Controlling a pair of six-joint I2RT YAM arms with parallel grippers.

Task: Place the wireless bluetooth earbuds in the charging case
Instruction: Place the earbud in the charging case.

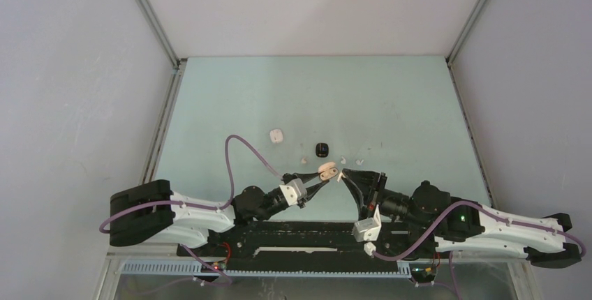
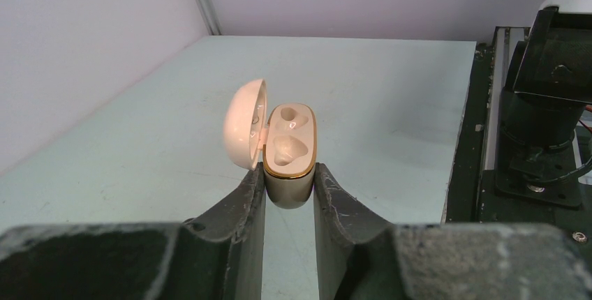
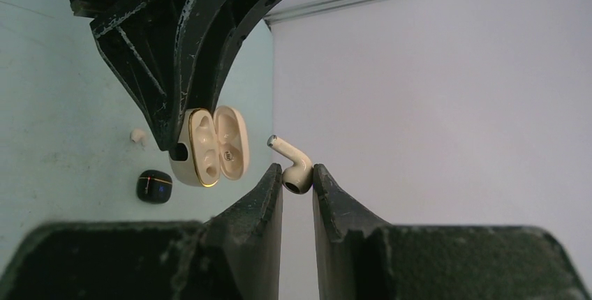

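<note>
Gripping the cream charging case [image 2: 290, 143] by its lower body, the left gripper [image 2: 290, 183] is clenched on it and holds it clear of the table [image 1: 391, 118]. The case's lid [image 2: 244, 124] stands hinged open to one side, and its two moulded wells show only their own cream lining. Just beside the case, the right gripper [image 3: 298, 180] pinches one earbud [image 3: 290, 157] by its rounded head, with the stem aimed toward the case but apart from it. Beyond the case, a black case [image 1: 322, 149], a white case [image 1: 277, 135] and loose earbuds [image 1: 304, 161] lie on the table.
</note>
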